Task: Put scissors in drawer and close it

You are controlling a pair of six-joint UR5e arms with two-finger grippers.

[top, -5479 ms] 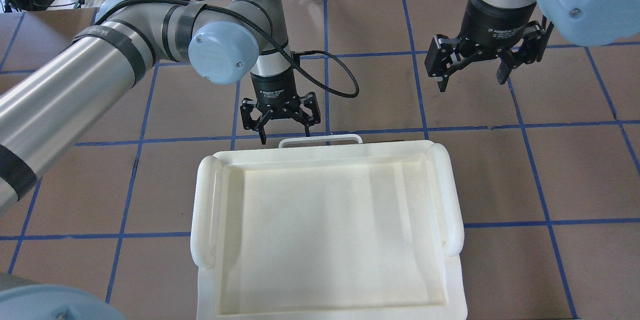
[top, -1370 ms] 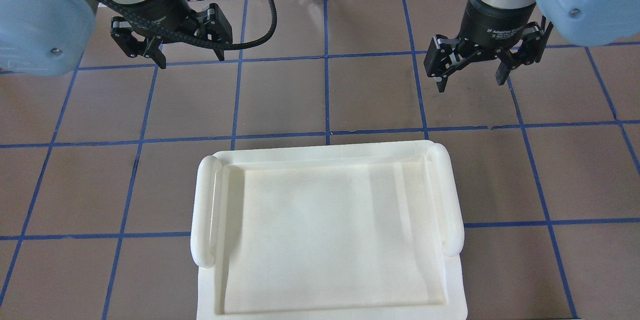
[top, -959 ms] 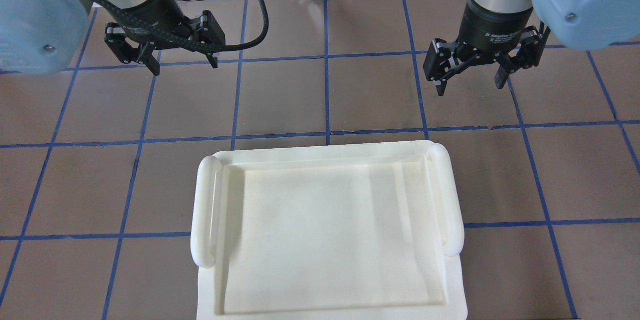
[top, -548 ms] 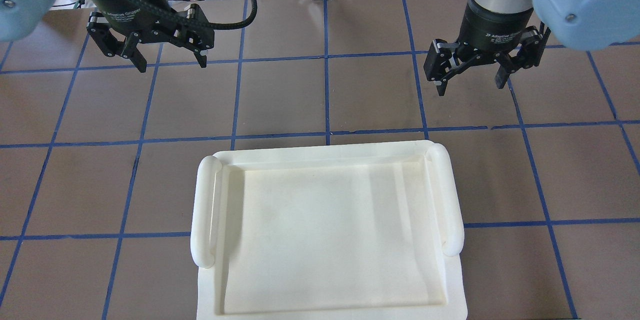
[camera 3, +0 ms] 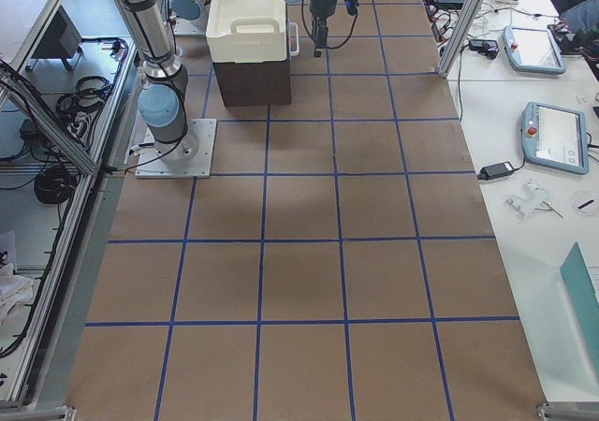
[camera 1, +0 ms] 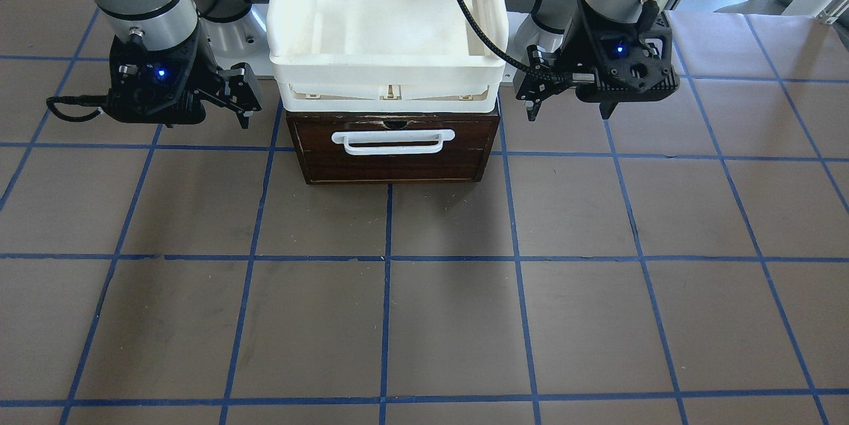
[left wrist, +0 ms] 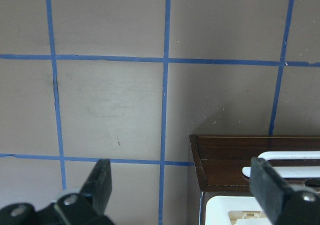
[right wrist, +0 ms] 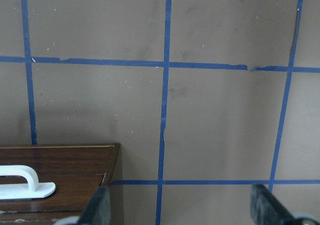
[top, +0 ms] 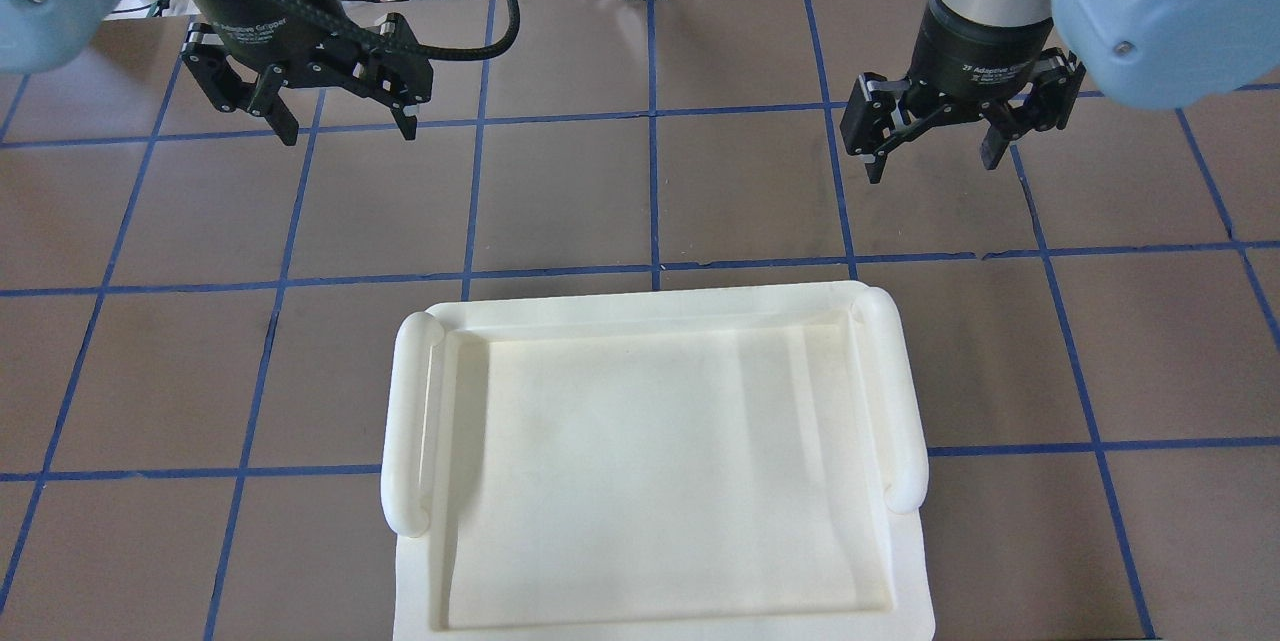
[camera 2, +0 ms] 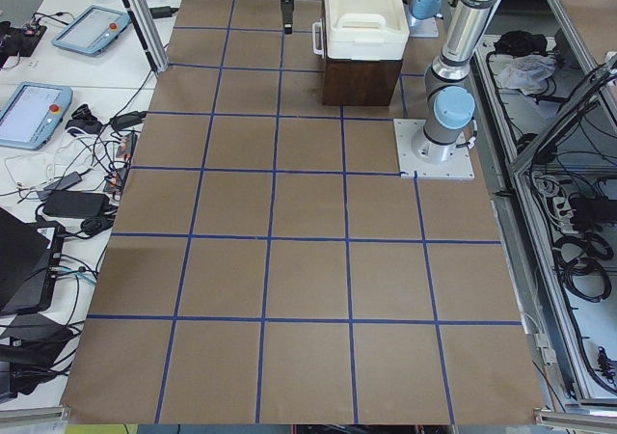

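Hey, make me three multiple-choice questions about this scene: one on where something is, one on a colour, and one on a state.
1. Where does the white plastic tray sit?
A) on the floor
B) on top of the dark brown wooden drawer unit
C) in an end effector

2. What colour is the drawer's bar handle?
A) white
B) black
C) orange

3. What state are the left end effector and right end effector in?
A) both shut
B) one holds scissors
C) both open and empty

Answers:
1 B, the front-facing view shows it stacked on the unit.
2 A, it stands out white against the brown front.
3 C, the overhead view shows both spread around nothing.
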